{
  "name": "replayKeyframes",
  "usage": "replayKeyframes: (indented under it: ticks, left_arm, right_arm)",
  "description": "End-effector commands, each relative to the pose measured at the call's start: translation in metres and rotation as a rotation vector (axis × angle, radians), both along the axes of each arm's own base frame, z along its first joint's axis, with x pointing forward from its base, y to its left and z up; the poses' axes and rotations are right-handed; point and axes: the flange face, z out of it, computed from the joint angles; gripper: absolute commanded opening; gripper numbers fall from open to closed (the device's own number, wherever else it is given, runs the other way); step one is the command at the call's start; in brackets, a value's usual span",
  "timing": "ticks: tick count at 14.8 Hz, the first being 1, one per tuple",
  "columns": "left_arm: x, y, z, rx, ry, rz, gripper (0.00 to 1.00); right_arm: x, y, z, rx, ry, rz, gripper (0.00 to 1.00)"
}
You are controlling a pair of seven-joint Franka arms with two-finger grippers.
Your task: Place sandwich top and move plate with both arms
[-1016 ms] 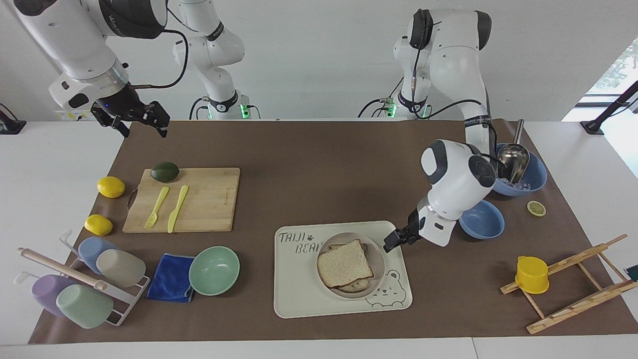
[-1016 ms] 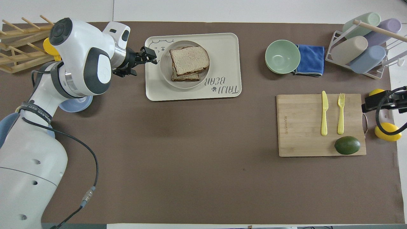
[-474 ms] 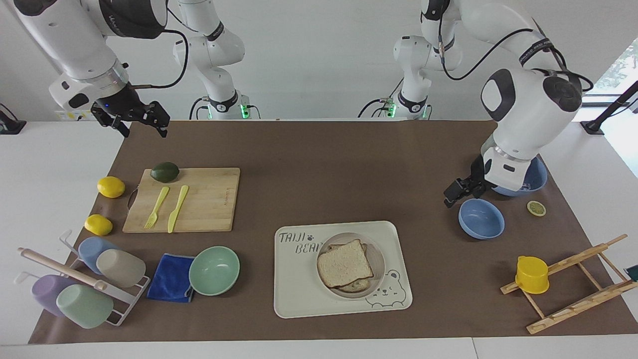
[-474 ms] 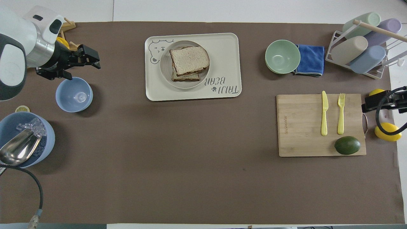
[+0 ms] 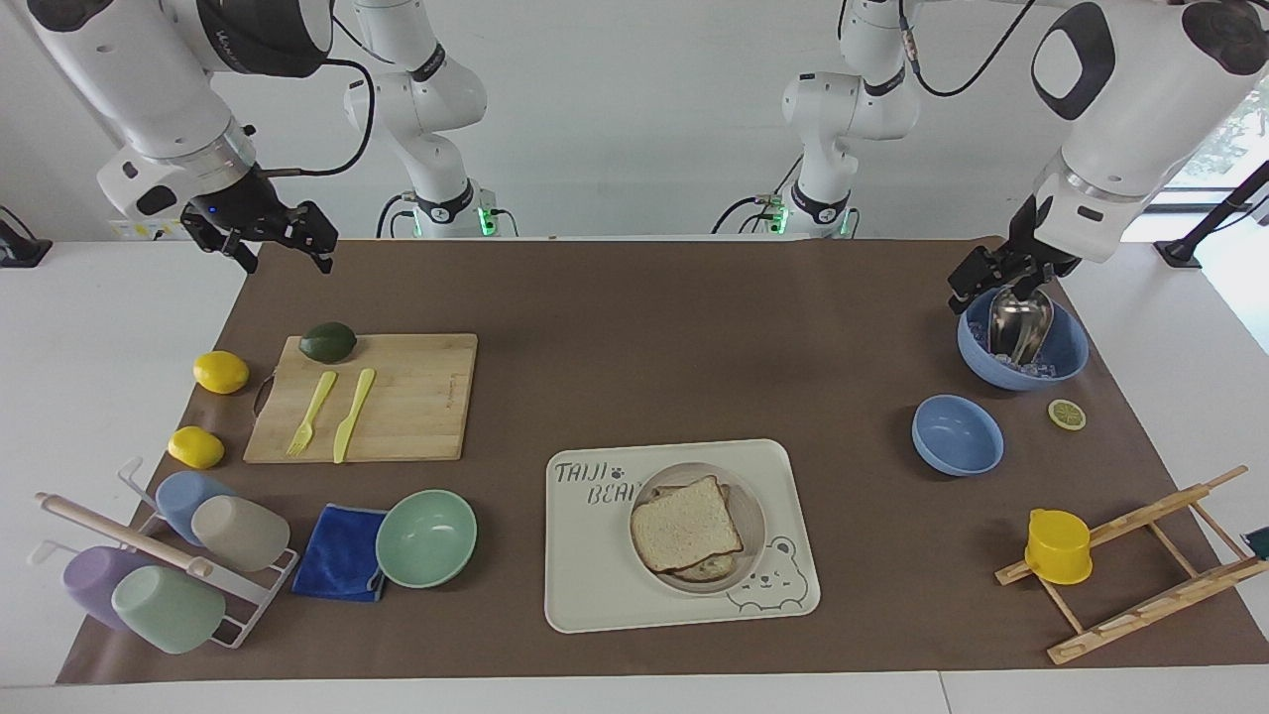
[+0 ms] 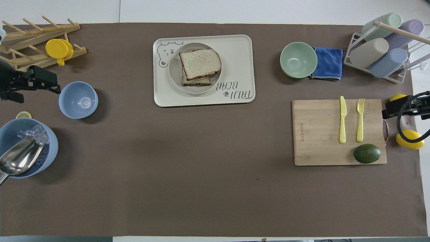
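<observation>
The sandwich top (image 5: 684, 523), a pale bread slice with a brown crust, lies on the stacked sandwich on the round off-white plate (image 5: 755, 516). Both also show in the overhead view, the slice (image 6: 200, 64) on the plate (image 6: 173, 72). The plate stands on the bear-print tray (image 5: 595, 585). My left gripper (image 5: 972, 283) is open and empty, raised over the mat by the blue bowls at the left arm's end; it also shows in the overhead view (image 6: 53, 84). My right gripper (image 5: 286, 253) is open and empty, and waits over the mat's edge near the cutting board (image 5: 397, 397).
A large blue bowl (image 5: 1066, 362) with ice and a metal scoop, a small blue bowl (image 5: 957, 434), a lemon slice (image 5: 1067, 414) and a wooden rack (image 5: 1140, 565) with a yellow cup are at the left arm's end. A mint bowl (image 5: 426, 537), blue cloth, cup rack, lemons and avocado are at the right arm's end.
My left arm has drawn back from beside the plate, rising toward its own end of the table, over the blue bowls. The slice stays on the plate. The right arm has not moved.
</observation>
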Motion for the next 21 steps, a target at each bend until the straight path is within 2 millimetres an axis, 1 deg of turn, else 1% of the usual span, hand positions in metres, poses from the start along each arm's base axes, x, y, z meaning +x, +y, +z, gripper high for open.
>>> replayKeyframes:
  ticks: [1, 3, 4, 5, 6, 7, 8, 10, 11, 12, 13, 15, 17, 21]
  left_arm:
    - [-0.033, 0.011, 0.009, 0.0, 0.065, -0.076, 1.0]
    - [-0.049, 0.011, -0.003, -0.008, 0.105, -0.111, 1.0]
    - [-0.056, 0.006, -0.018, -0.008, 0.112, -0.119, 1.0]
    - [-0.058, -0.001, -0.029, -0.01, 0.066, -0.125, 1.0]
    - [-0.061, 0.001, -0.038, -0.013, 0.028, -0.119, 1.0]
    - [-0.058, -0.002, -0.045, -0.011, 0.023, -0.12, 1.0]
    - [-0.056, 0.0, -0.046, -0.011, 0.019, -0.118, 1.0]
    - [-0.047, 0.003, -0.041, -0.009, 0.026, -0.114, 1.0]
    - [-0.04, 0.003, -0.034, -0.01, 0.025, -0.112, 1.0]
    - [-0.034, 0.002, -0.018, -0.007, -0.003, -0.111, 1.0]
    - [-0.03, 0.001, -0.015, -0.004, -0.011, -0.118, 1.0]
    - [-0.03, 0.0, -0.016, 0.01, -0.01, -0.125, 1.0]
    - [-0.034, -0.004, -0.02, 0.01, 0.029, -0.133, 1.0]
    - [-0.032, -0.004, -0.019, 0.01, 0.014, -0.132, 1.0]
  right_arm:
    - [-0.006, -0.002, 0.001, -0.001, 0.002, 0.011, 1.0]
    - [-0.006, -0.002, 0.001, -0.001, 0.002, 0.011, 1.0]
    - [-0.006, -0.002, 0.001, -0.001, 0.002, 0.011, 1.0]
    - [-0.005, -0.002, 0.0, -0.002, 0.004, 0.011, 1.0]
    - [-0.005, -0.003, 0.0, -0.002, 0.004, 0.01, 1.0]
    - [-0.005, -0.004, 0.0, -0.002, 0.004, 0.008, 1.0]
    - [-0.005, -0.004, 0.0, -0.002, 0.004, 0.008, 1.0]
    - [-0.006, -0.012, 0.0, -0.002, 0.004, -0.007, 1.0]
    - [-0.007, -0.017, 0.0, -0.002, 0.004, -0.016, 1.0]
    - [-0.008, -0.024, 0.0, -0.002, 0.004, -0.03, 1.0]
    - [-0.008, -0.029, 0.0, -0.002, 0.004, -0.039, 1.0]
    - [-0.009, -0.036, 0.0, -0.001, 0.004, -0.053, 1.0]
    - [-0.009, -0.035, 0.0, -0.001, 0.004, -0.05, 1.0]
    - [-0.008, -0.026, 0.0, -0.002, 0.004, -0.035, 1.0]
